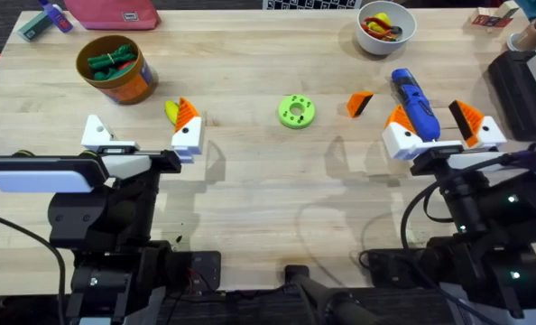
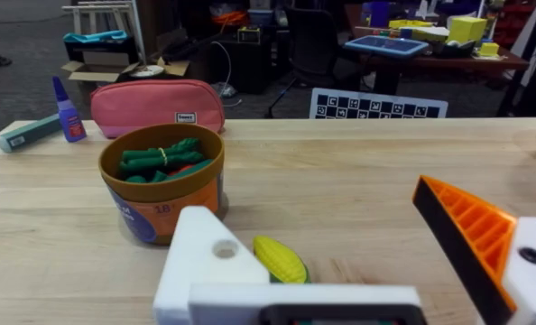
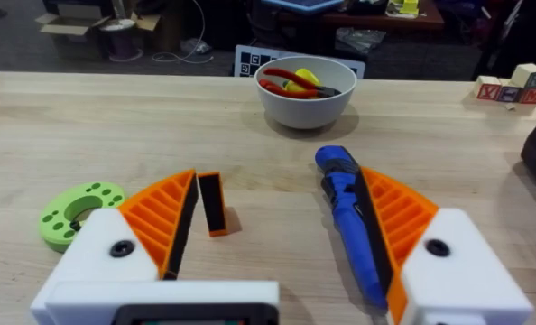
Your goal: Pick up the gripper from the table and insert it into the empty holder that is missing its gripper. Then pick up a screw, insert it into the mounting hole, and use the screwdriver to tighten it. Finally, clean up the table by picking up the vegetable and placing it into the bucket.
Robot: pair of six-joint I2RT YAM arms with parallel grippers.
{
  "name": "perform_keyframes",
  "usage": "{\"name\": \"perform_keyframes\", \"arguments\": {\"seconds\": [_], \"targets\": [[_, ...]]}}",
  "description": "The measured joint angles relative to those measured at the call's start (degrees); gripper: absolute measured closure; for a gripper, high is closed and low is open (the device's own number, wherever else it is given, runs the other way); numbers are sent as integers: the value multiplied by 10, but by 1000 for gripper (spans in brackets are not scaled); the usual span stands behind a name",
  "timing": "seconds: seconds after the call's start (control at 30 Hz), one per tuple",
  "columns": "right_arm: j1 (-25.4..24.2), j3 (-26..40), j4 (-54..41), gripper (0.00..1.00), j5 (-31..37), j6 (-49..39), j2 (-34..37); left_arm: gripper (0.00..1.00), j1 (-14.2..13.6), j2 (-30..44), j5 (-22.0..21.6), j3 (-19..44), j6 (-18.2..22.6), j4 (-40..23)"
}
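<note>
- Left hand [image 1: 140, 135] spread apart, its holder [image 1: 97, 133] bare; vegetable [image 1: 171, 111] lies just beyond.
- Right hand [image 1: 443, 128] apart, straddling the screwdriver [image 1: 416, 105].
- Gripper [image 1: 359, 104] beside green disc [image 1: 296, 111].

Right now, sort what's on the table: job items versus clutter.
Job: loose gripper, bare holder, screwdriver, vegetable, bucket.
Clutter: green disc, white bowl, pink pouch, glue bottle.
</note>
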Motion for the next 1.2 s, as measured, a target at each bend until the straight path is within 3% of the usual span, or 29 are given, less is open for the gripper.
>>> {"name": "perform_keyframes", "arguments": {"seconds": [0.3, 0.43, 0.57, 0.7, 0.83, 1.03, 1.2], "targets": [[0, 0, 1, 8, 0, 0, 0, 15, 0, 0, 0, 0, 0, 2], [0, 0, 45, 8, -1, 0, 1, 15, 0, 0, 0, 0, 0, 21], [0, 15, 60, 8, -2, 0, 1, 15, 0, 1, 0, 29, 0, -26], [0, 74, 53, 8, -2, -9, 15, 15, 0, 37, -15, 127, 0, -101], [0, 169, 1, 9, -2, -17, 75, 15, 0, 119, -38, 250, 0, -179], [0, 333, -154, 8, -3, -20, 245, 15, 0, 318, -51, 427, 0, -337], [0, 468, -288, 8, -4, -20, 398, 15, 0, 469, -56, 531, -1, -437]]}}
